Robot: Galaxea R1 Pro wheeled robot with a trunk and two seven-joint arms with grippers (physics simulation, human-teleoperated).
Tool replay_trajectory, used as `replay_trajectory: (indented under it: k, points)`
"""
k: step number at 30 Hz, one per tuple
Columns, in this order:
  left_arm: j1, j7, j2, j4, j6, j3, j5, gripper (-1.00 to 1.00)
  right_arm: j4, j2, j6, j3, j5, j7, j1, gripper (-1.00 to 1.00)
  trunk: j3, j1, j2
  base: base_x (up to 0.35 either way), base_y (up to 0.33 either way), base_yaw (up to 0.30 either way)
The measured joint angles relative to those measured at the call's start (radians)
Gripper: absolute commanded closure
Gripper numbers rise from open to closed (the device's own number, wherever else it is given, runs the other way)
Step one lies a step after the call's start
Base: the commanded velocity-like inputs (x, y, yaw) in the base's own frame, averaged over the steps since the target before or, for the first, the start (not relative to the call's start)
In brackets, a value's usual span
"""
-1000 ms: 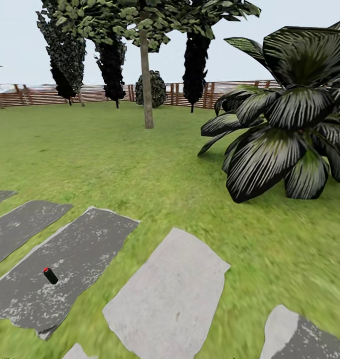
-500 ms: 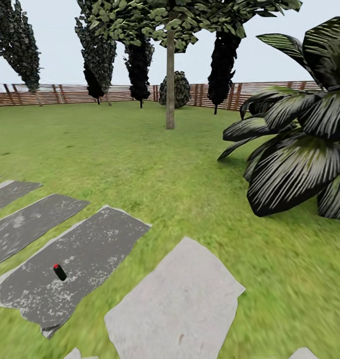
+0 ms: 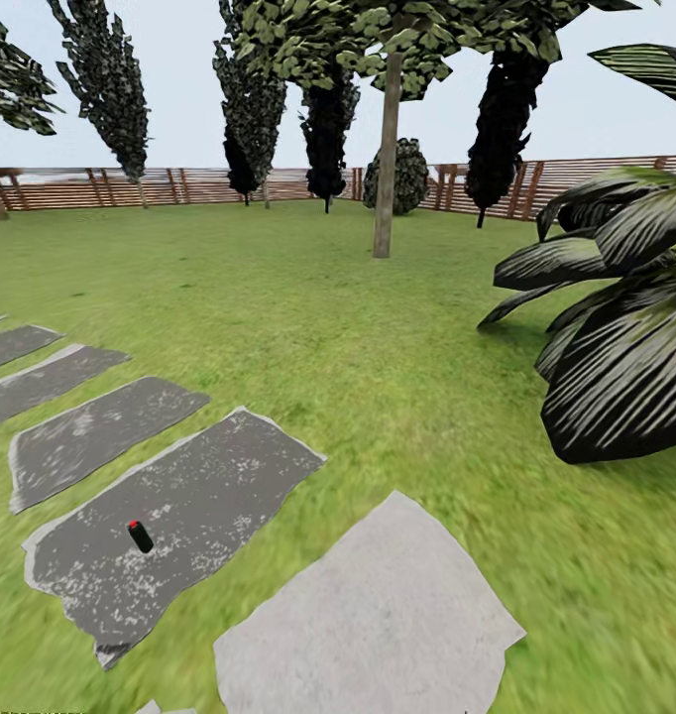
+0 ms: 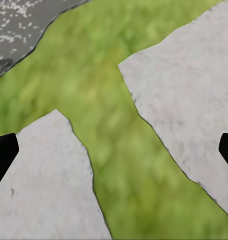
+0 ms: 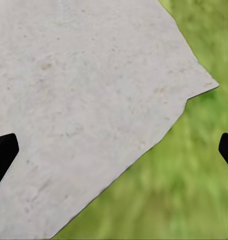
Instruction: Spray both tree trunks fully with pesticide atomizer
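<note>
One small dark cylinder with a red cap (image 3: pixel 139 535), standing upright on speckled dark-grey stone slab (image 3: pixel 209 496), beside smooth pale slab (image 3: pixel 378 625). Blurry green lawn (image 3: pixel 308 337) around; pale smooth tree trunk (image 3: pixel 386 159) far beyond. Left gripper (image 4: pixel 114 150) and right gripper (image 5: pixel 114 150) both spread wide, holding nothing.

My body, as visible: left fingers (image 4: pixel 2 152) plain matte black, flat dark wedges at both frame edges of the left wrist view. Right fingers (image 5: pixel 3 150) look identical: black, blunt, tapered tips. Can't make out any cables, screws or markings; surfaces too dark to resolve detail.
</note>
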Motion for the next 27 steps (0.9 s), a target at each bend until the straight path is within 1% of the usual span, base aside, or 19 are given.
replay_trajectory:
  k: [19,27]
  points:
    - [0.000,0.000,0.000,0.000,0.000,0.000,0.000,-1.00,0.000,0.000,0.000,0.000,0.000,0.000,0.000,-1.00,0.000,0.000,0.000,0.179,-0.119,0.278]
    - [0.000,0.000,0.000,0.000,0.000,0.000,0.000,-1.00,0.000,0.000,0.000,0.000,0.000,0.000,0.000,-1.00,0.000,0.000,0.000,0.050,-0.020,0.278]
